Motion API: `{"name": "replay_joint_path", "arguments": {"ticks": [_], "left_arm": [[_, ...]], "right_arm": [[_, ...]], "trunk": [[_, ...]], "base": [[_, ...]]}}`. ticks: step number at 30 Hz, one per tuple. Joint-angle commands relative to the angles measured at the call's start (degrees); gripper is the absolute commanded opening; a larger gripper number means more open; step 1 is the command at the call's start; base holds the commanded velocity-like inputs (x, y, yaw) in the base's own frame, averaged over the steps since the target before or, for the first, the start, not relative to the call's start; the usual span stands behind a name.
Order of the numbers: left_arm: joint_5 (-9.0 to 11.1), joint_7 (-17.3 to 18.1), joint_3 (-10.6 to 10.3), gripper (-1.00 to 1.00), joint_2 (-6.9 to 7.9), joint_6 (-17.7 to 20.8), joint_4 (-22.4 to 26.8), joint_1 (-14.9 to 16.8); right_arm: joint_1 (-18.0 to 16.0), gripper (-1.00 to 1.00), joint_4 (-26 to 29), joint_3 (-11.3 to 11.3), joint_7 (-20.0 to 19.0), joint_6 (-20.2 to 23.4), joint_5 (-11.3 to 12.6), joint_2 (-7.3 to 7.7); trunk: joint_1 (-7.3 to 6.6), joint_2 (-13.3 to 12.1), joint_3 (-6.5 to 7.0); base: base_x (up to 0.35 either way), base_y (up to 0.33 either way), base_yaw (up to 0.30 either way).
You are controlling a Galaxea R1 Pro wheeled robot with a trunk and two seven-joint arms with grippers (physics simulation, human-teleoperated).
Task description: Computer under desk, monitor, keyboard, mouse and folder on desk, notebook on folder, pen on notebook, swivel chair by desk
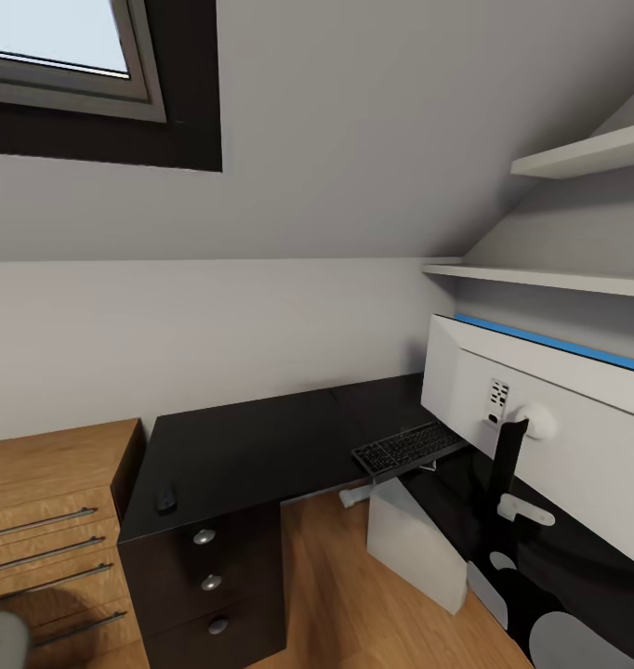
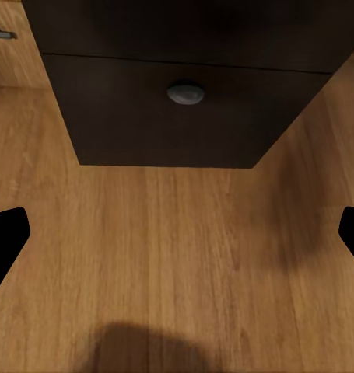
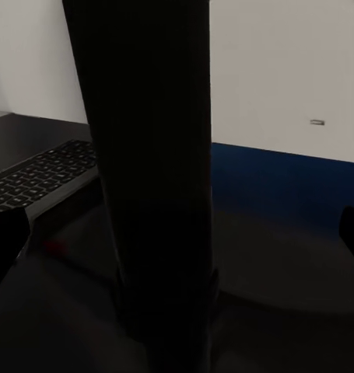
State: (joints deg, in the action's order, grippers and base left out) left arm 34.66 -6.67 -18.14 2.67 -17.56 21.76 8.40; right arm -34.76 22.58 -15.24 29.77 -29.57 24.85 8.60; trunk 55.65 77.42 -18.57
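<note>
1. Head view: a long black desk (image 1: 261, 446) filled the frame centre under a sloped grey wall, w/ a window at upper left and pale shelves at upper right.
2. The desk's three drawers, each w/ a round silver knob, sat at lower centre-left; a light wooden cabinet (image 1: 47, 520) stood just beside them at lower left.
3. The mouse (image 1: 166, 499) lay on the desk near its front-left corner, well apart from the keyboard (image 1: 408, 449).
4. The keyboard sat right of centre at the desk's edge, partly overhanging, next to the monitor (image 1: 559, 437).
5. The monitor showed its pale back at the right, w/ its black stand (image 1: 506, 465) running down from it; a blue strip ran along its top edge.
6. A grey-white computer (image 1: 415, 548) stood on the wood floor (image 1: 326, 595) at lower centre-right.
7. Left gripper (image 2: 177, 233): fingertips at opposite frame edges, spread wide, holding nothing, above floor, facing a drawer knob (image 2: 184, 94).
8. Right gripper (image 3: 177, 233): spread wide, tips either side of the monitor stand; contact can't be told.
</note>
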Motion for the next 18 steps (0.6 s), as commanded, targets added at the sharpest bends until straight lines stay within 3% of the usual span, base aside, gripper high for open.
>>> {"name": "replay_joint_path", "arguments": {"ticks": [1, 7, 18], "left_arm": [[0.24, -0.45, -0.49, 1.00, 0.05, -0.19, 0.04, 0.04], [0.24, -0.45, -0.49, 1.00, 0.01, -0.19, 0.04, 0.04], [0.24, -0.45, -0.49, 1.00, 0.02, -0.19, 0.04, 0.04]], "right_arm": [[-0.05, 1.00, 0.01, -0.49, 0.29, -0.22, 0.47, 0.05], [-0.04, 1.00, 0.01, -0.49, 0.29, -0.22, 0.47, 0.09], [-0.04, 1.00, 0.00, -0.49, 0.32, -0.22, 0.41, 0.10]], "trunk": [[0.00, 0.04, -0.07], [0.00, 0.04, -0.07], [0.00, 0.04, -0.07]], "base": [[0.014, 0.000, 0.000], [0.112, 0.000, 0.000], [0.011, 0.000, 0.000]]}}
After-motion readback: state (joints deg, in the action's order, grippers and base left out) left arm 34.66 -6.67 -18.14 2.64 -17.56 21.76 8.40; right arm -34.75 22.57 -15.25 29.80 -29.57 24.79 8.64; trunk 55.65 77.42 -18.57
